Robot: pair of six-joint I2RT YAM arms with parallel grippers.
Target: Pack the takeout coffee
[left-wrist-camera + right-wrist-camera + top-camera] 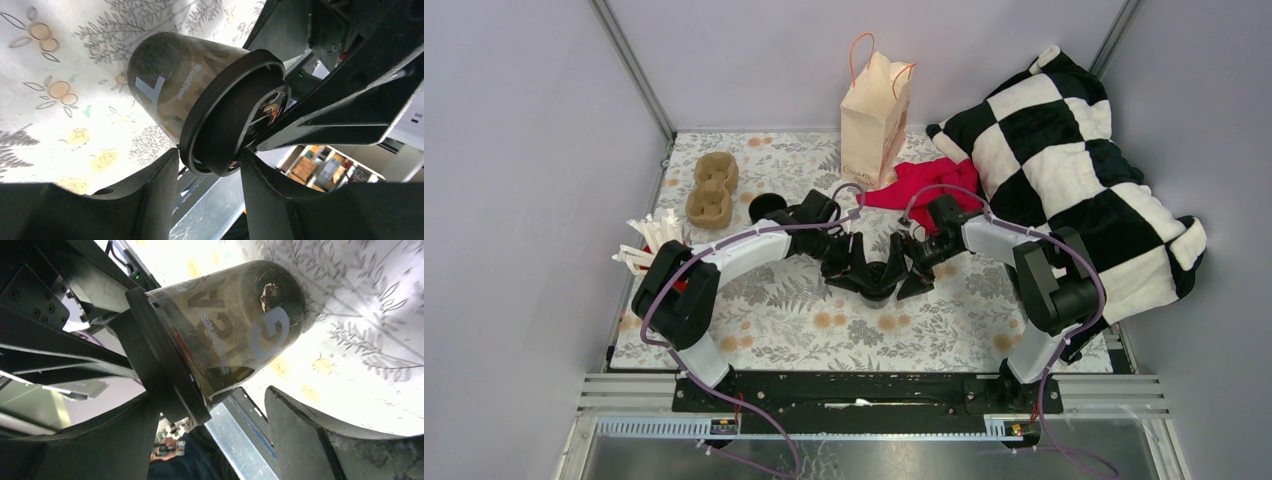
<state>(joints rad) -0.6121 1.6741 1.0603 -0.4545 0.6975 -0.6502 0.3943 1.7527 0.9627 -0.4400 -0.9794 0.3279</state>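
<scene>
The takeout coffee (pixel 884 276) is a clear tapered cup with a black lid, between my two grippers over the middle of the table. In the left wrist view the cup (pixel 165 85) points its base at the floral cloth, and its lid (pixel 225 115) faces the camera. My left gripper (pixel 209 155) (pixel 861 268) is partly open at the lid's rim. My right gripper (pixel 212 397) (pixel 916 268) is open around the cup (pixel 235 325). Its left finger lies against the lid, and its right finger (pixel 300 430) stands apart from the cup wall.
A paper bag (pixel 876 112) with handles stands at the back centre. A red cloth (pixel 924 180) and a checkered blanket (pixel 1064 170) lie to its right. A cardboard cup tray (pixel 712 188), a dark round object (pixel 767 207) and a bunch of white straws (pixel 652 240) sit on the left.
</scene>
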